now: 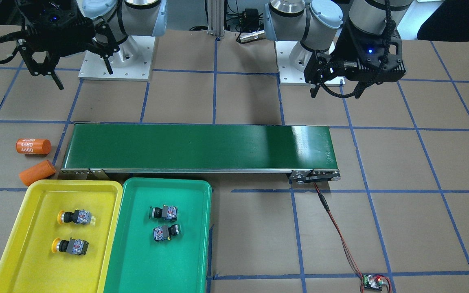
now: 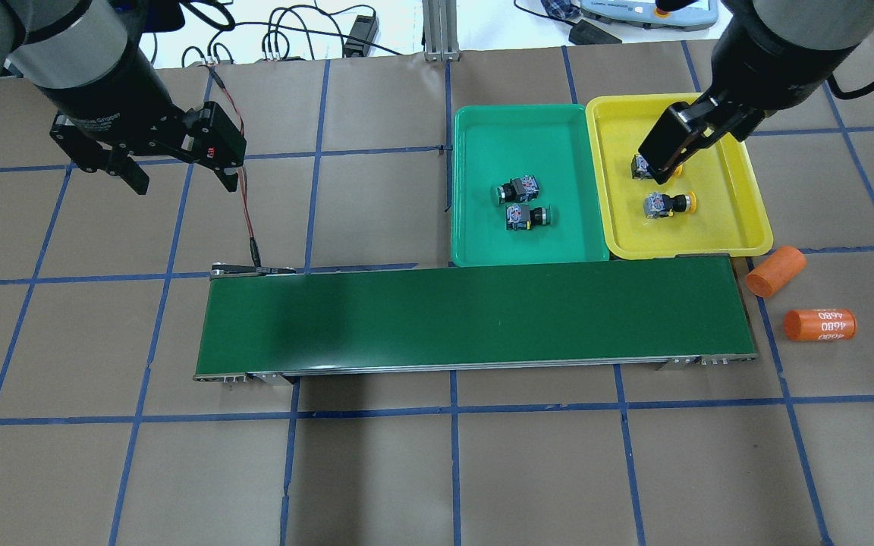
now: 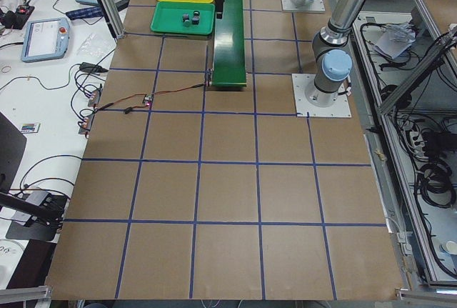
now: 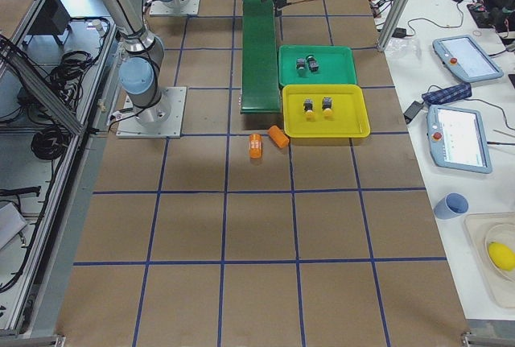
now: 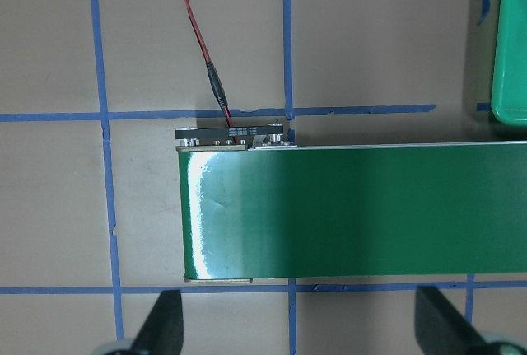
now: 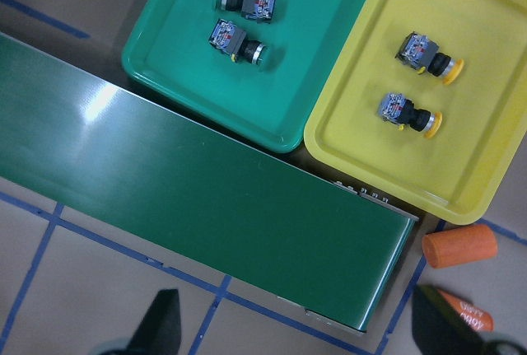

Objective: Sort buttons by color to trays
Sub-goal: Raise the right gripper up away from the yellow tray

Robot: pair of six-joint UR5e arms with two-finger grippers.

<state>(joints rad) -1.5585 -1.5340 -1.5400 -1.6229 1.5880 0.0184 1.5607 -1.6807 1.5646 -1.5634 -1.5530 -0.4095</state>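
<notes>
Matte brown tabletop, glossy yellow tray

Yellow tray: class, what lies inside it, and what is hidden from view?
Inside the yellow tray lie two yellow-capped push-buttons, on their sides and apart. Only the floor directly beneath them is covered.

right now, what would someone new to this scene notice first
Side by side along the long green belt sit a yellow tray holding two yellow-capped buttons and a green tray holding two green-capped buttons. Two orange cylinders lie on the table by the belt's end, next to the yellow tray's corner.
</notes>
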